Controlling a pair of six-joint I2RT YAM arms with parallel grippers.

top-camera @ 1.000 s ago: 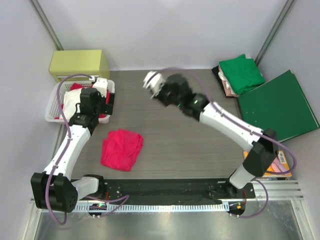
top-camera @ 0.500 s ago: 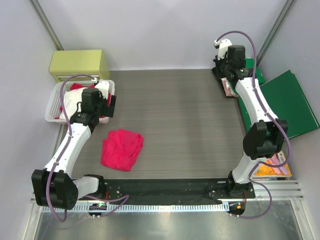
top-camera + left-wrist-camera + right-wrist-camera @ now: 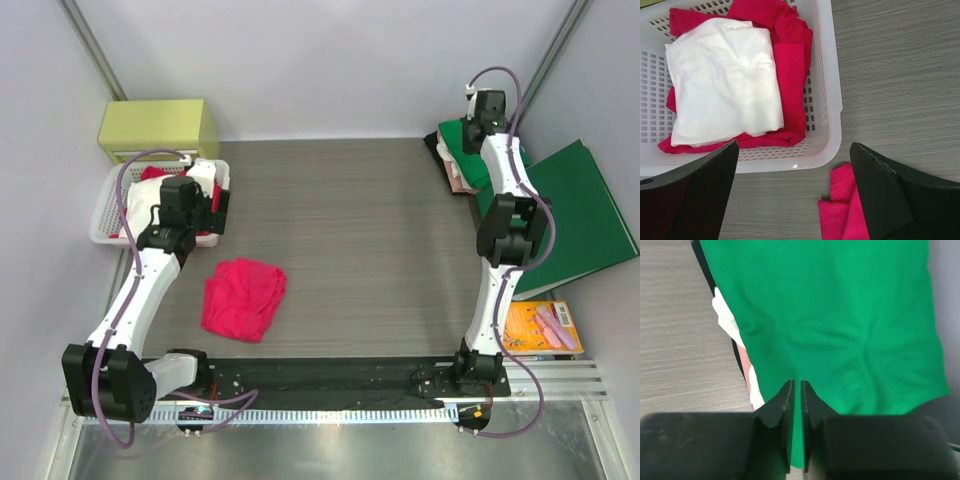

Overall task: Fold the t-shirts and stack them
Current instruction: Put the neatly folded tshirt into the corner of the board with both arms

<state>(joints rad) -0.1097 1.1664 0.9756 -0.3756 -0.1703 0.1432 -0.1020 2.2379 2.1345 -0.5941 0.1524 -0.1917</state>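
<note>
**While the left arm hangs at the basket, the right one is over the green shirt**

Where the table (image 3: 350,220) meets the back wall, at the upper right of the top view, the right gripper (image 3: 487,105) hangs above the green t-shirt (image 3: 462,140). In the right wrist view its fingers (image 3: 785,400) are almost pressed together, with only a thin slit between them, and they pinch nothing. The green t-shirt fills most of that view, lying flat with soft wrinkles. From under its left edge a pale pink cloth (image 3: 743,360) sticks out.

At the left of the top view, the left gripper (image 3: 210,200) is over the near corner of the white basket (image 3: 105,215), with its jaws spread wide and nothing between them. Inside the basket a folded white cloth (image 3: 722,80) lies on a red cloth (image 3: 790,60). The pinkish-red t-shirt (image 3: 243,297) lies crumpled on the table, lower left of centre, just beside the basket but apart from it.
</note>
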